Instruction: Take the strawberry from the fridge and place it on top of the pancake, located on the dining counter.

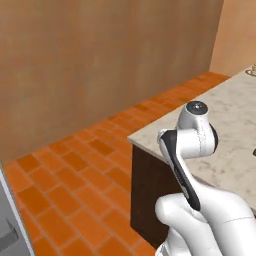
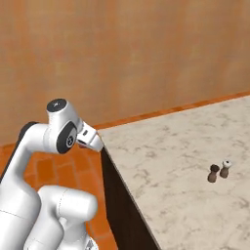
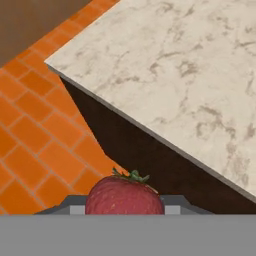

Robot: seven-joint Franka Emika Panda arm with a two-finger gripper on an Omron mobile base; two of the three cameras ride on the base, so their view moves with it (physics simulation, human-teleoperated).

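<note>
The strawberry (image 3: 125,195), dark red with a green leafy cap, sits at the bottom of the hand view. My gripper (image 3: 124,206) is shut on it, with grey fingers (image 3: 70,204) pressing on both sides. Ahead of the hand lies the corner of the dining counter (image 3: 175,75), a beige marble top on a dark wood base. The same counter (image 1: 230,130) is to the right of my folded arm in the left base view, and its top (image 2: 185,156) spreads across the right base view. The pancake is out of view. A grey panel (image 1: 10,225) at the lower left may be the fridge.
Two small shakers (image 2: 218,171), one dark and one white-capped, stand on the marble. Orange tiled floor (image 1: 75,170) runs between the counter corner and a brown wall (image 1: 100,60). A small object (image 1: 251,70) sits at the counter's far edge.
</note>
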